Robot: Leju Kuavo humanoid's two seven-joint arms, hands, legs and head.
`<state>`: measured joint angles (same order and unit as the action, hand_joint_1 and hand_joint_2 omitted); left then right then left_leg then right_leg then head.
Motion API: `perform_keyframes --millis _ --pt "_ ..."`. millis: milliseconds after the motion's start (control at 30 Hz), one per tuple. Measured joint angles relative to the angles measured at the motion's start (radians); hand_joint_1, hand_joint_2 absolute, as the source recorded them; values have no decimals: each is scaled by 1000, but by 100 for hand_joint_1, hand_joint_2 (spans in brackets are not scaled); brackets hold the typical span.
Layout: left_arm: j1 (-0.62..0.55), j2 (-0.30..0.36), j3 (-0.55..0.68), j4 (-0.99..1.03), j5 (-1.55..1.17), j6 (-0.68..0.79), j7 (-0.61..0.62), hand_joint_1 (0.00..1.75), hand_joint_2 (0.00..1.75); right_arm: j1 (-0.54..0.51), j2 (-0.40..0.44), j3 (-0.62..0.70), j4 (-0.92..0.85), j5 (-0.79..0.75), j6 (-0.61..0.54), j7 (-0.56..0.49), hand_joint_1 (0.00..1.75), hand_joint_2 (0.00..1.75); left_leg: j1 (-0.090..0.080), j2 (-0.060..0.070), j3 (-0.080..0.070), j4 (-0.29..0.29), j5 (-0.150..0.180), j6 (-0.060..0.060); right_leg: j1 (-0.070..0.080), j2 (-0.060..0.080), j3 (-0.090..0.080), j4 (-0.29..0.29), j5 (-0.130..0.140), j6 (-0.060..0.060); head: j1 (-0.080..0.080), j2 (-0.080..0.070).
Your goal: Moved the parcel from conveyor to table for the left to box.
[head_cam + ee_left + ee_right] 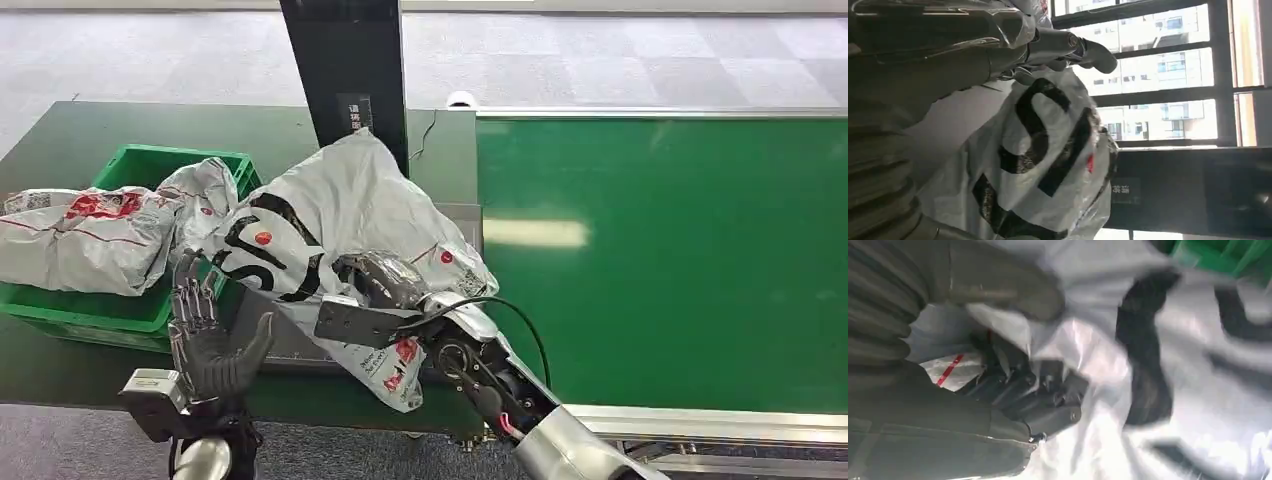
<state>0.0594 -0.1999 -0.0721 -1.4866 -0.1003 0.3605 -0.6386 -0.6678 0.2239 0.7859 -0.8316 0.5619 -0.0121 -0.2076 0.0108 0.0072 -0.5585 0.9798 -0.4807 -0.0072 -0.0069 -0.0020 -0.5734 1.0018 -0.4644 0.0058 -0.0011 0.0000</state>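
A white plastic parcel bag (340,215) with black lettering and red dots hangs above the dark table, its left part over the green box (120,310). My right hand (385,285) grips its lower part, fingers (1038,390) dug into the crumpled plastic (1128,350). My left hand (205,340) stands upright with fingers spread just left of and below the parcel, holding nothing. In the left wrist view the parcel (1048,150) lies right in front of the left hand's fingers (1068,47).
The green box holds another white parcel with red print (90,235). The green conveyor belt (660,260) runs on the right. A black post (345,70) stands behind the parcel. The dark table's front edge (60,390) is near my left arm.
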Motion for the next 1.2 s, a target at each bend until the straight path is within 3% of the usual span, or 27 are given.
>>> perform_keyframes --millis 333,600,1000,1033,1200 --pt "11 -4 -15 0 -24 -4 23 0 175 -2 -19 -89 41 -98 -70 14 0 0 0 0 1 0 0 0 0 0 0 0 0 0 0 0" --pt "9 -5 -20 0 -103 -3 35 0 175 172 -79 -331 -173 -346 -160 -183 0 0 0 -1 0 0 0 0 0 -1 0 0 0 0 0 0" --pt "8 -3 -26 0 -116 -3 32 0 175 277 -110 -446 -310 -363 -180 -212 0 0 0 0 1 0 0 0 0 0 0 0 0 0 0 0" --pt "8 -3 -26 0 -121 -3 29 0 175 285 -110 -455 -320 -367 -184 -215 0 175 0 0 1 0 0 0 0 -1 0 0 0 0 0 0" --pt "-3 8 -55 3 -212 -18 35 0 175 328 -111 -498 -372 -403 -189 -243 0 175 -1 -1 0 0 0 0 -1 -1 0 -1 0 0 0 0"
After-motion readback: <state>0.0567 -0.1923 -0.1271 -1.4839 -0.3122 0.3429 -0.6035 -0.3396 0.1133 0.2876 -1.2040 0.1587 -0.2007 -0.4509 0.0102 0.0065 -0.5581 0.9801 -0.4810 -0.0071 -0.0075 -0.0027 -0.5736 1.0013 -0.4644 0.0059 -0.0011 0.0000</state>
